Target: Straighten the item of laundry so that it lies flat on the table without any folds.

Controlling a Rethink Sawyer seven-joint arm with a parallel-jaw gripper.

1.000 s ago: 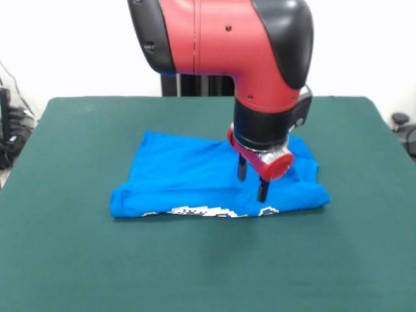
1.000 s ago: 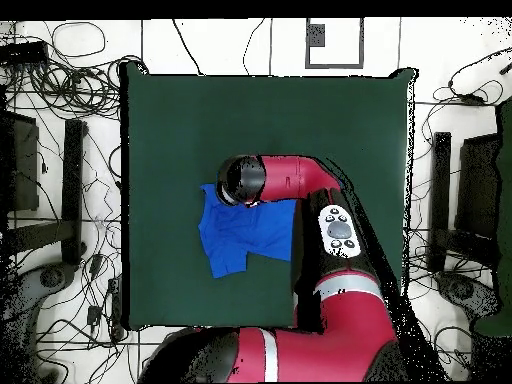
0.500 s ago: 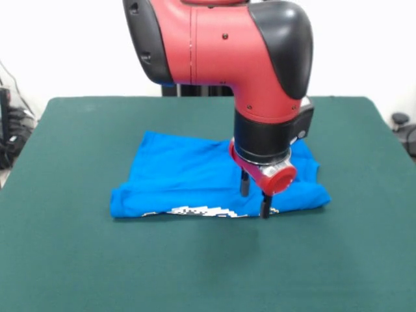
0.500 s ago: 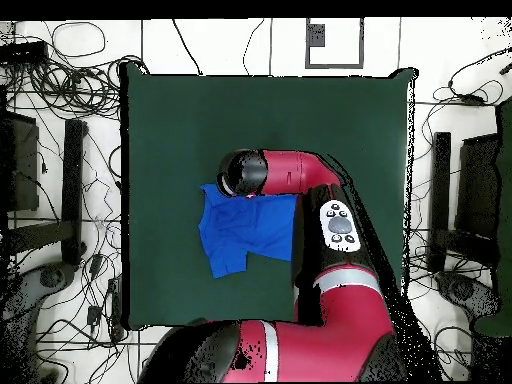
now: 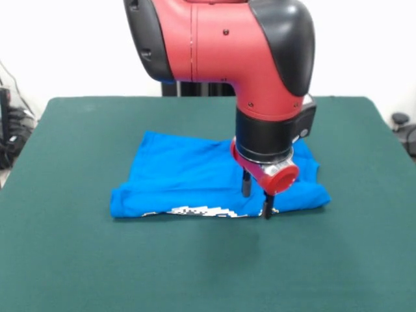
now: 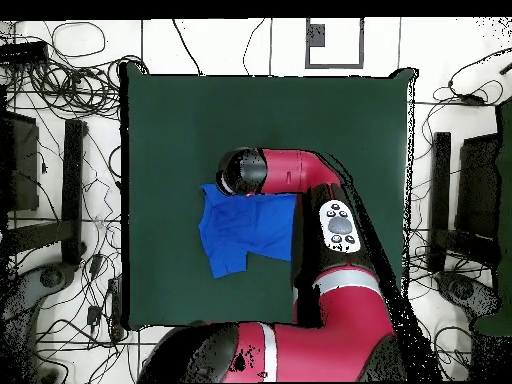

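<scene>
In the front view, we are looking at the blue T-shirt [image 5: 208, 179] lying folded over near the middle of the counter [image 5: 78, 260], its printed graphic peeking out along the near fold. The hand [image 5: 257, 198] is standing open, two dark fingers [image 5: 246, 184] spread apart, one reaching the shirt's near folded edge. To do this well, we judge we should be pinching only the top layer at that edge, then lifting and drawing it toward the counter's near edge so the fold opens. In the overhead view, the arm [image 6: 300, 180] is covering the hand, and the shirt is showing beside it, well inside every counter edge.
</scene>
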